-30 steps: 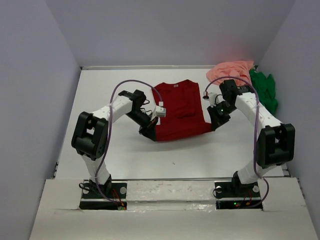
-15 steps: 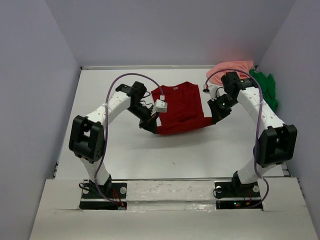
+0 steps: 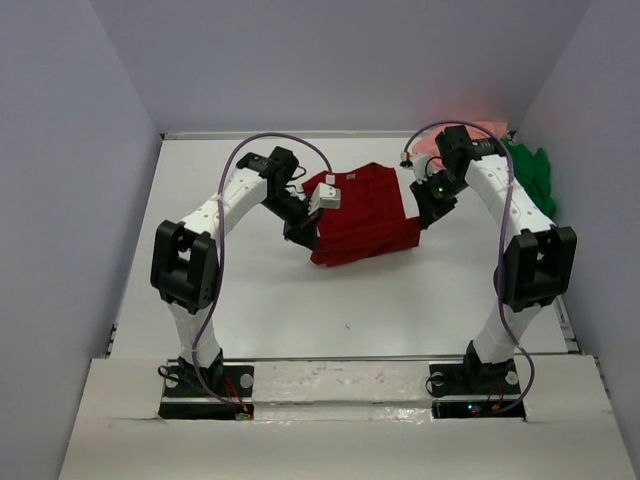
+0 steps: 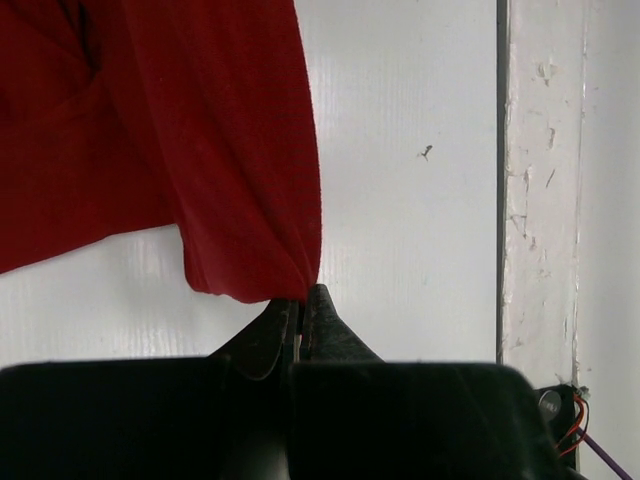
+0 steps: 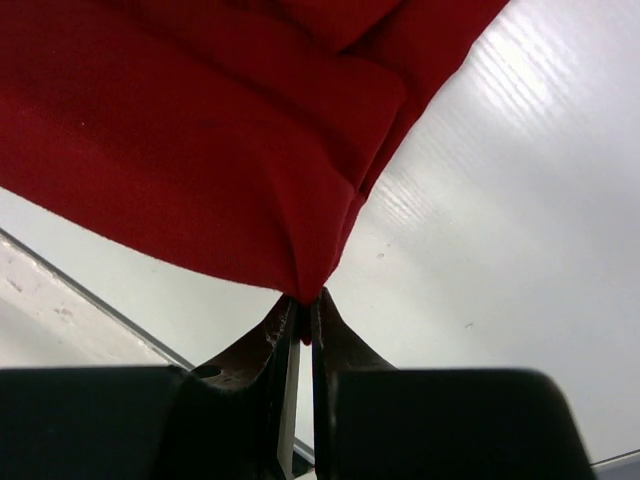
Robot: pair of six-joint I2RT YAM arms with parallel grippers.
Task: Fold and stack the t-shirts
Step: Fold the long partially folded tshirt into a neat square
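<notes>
The dark red t-shirt lies partly folded on the white table, its near hem lifted off the surface. My left gripper is shut on the hem's left corner. In the left wrist view the cloth hangs from the closed left gripper. My right gripper is shut on the right corner. The right wrist view shows red fabric pinched at the right gripper. The salmon pink t-shirt and the bright green t-shirt lie crumpled at the back right.
The white table is boxed in by grey walls on the left, back and right. The table's front rail shows in the left wrist view. Both arms' purple cables arch above the shirt.
Both grippers have moved toward the back wall with the dark red shirt's near hem held, drawing it up over the rest. The shirt looks shorter front to back now.
</notes>
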